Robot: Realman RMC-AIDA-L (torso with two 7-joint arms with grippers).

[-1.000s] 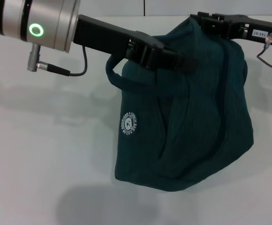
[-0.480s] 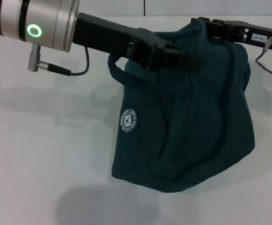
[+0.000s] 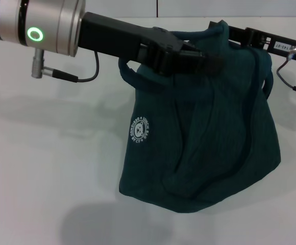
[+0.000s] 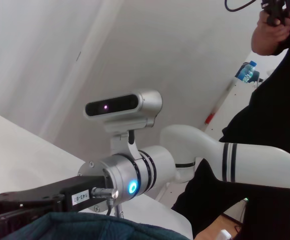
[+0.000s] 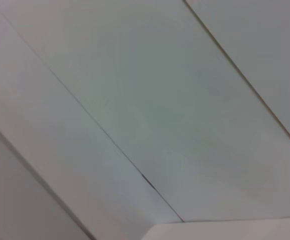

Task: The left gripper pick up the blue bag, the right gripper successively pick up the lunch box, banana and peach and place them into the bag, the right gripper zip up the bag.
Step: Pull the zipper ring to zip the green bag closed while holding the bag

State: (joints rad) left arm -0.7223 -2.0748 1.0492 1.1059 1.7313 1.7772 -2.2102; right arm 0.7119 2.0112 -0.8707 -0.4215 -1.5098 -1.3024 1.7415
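Note:
The blue bag point(image 3: 204, 138) hangs above the white table, dark teal with a round white logo point(image 3: 140, 129) facing me. My left gripper point(image 3: 196, 57) reaches in from the upper left and is shut on the bag's top fabric beside a loop handle point(image 3: 127, 76). My right gripper point(image 3: 225, 31) comes from the upper right and meets the bag's raised top corner, where the fabric peaks toward it. The left wrist view shows the right arm point(image 4: 60, 192) over the bag's edge point(image 4: 85, 227). Lunch box, banana and peach are hidden from view.
White table point(image 3: 46, 168) lies under and to the left of the bag. A person in black point(image 4: 270, 115) stands beyond the robot's body in the left wrist view. The right wrist view shows only pale wall panels.
The bag's lower part has swung slightly left and sagged wider. The left gripper edged right along the bag top, and the right arm sank a little.

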